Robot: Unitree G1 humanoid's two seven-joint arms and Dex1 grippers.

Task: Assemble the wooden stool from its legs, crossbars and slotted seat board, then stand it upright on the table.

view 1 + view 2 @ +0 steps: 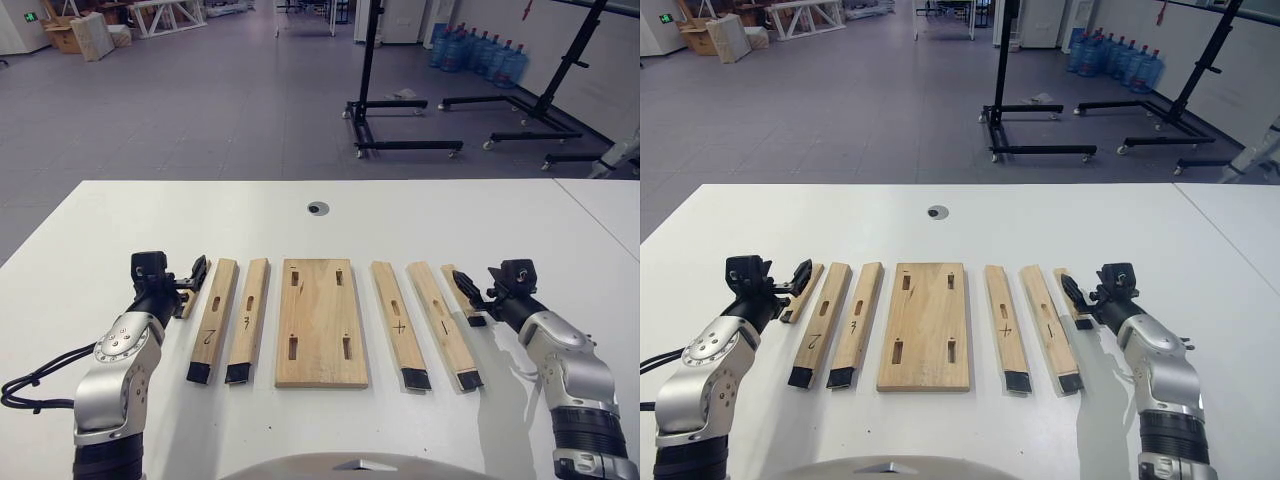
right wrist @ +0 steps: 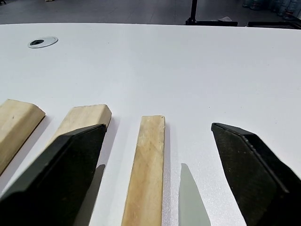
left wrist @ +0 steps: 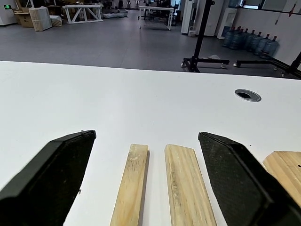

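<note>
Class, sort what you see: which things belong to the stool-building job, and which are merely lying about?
For the job: slotted seat board; four legs; two crossbars.
Lying about: wheeled black stands; water bottles; cardboard box; cable hole.

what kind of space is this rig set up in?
Probably a lab or workshop hall: a white table on a wide open grey floor, black wheeled stands behind it, and water jugs by the far wall.

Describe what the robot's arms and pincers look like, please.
The left arm and right arm are silver-grey with rounded joints and black wrists. The left pincer and right pincer each have two flat, black, tapering fingers. Black cables trail from the left arm.
</note>
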